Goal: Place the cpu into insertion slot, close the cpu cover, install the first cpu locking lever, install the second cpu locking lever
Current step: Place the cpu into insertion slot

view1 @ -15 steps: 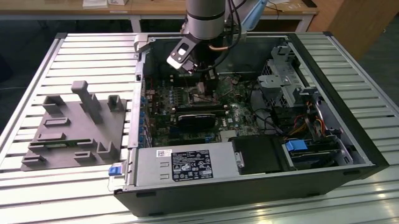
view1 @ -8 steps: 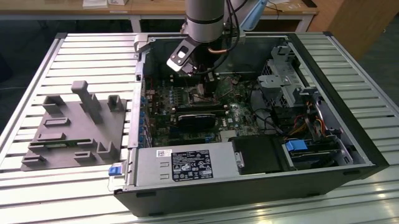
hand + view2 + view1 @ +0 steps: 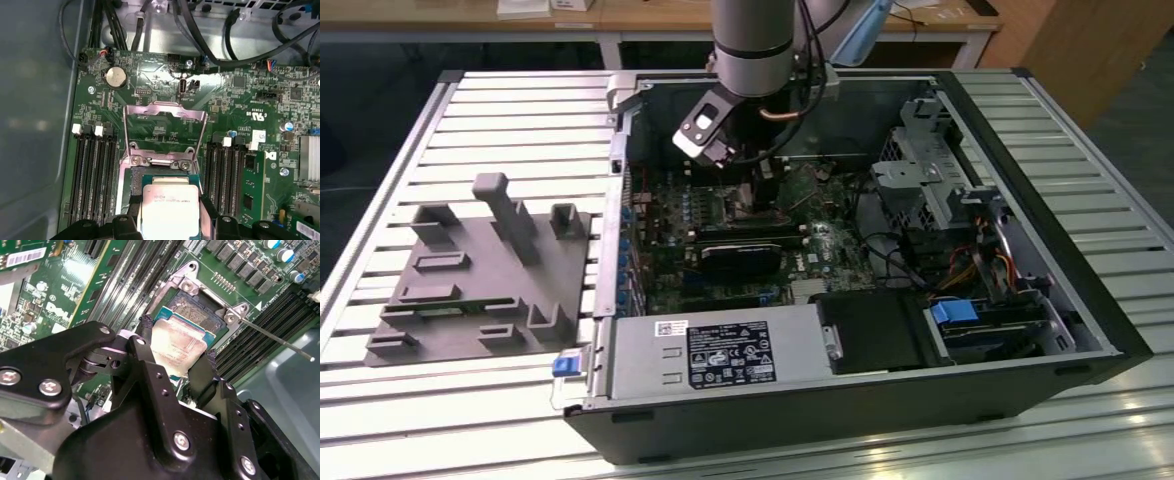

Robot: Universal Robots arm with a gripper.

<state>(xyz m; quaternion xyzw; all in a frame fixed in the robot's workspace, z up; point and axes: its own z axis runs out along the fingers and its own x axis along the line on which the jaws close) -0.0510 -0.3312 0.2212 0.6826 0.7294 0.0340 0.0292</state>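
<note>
end effector (image 3: 177, 340) pinches the cpu (image 3: 172, 357) by two opposite edges, holding it level and seemingly just over the insertion slot (image 3: 197, 309); the cpu cover (image 3: 165, 107) stands flipped open, leaving it free.

We observe the gripper (image 3: 177, 341) with its fingers (image 3: 204, 374) clamped on two opposite edges of the cpu (image 3: 175, 347), grey metal face showing. The cpu is positioned over the insertion slot (image 3: 196, 309) in the green circuit board (image 3: 45, 300). A thin locking lever (image 3: 275, 338) projects from the slot's corner, beside the memory slots (image 3: 280, 307).
</note>
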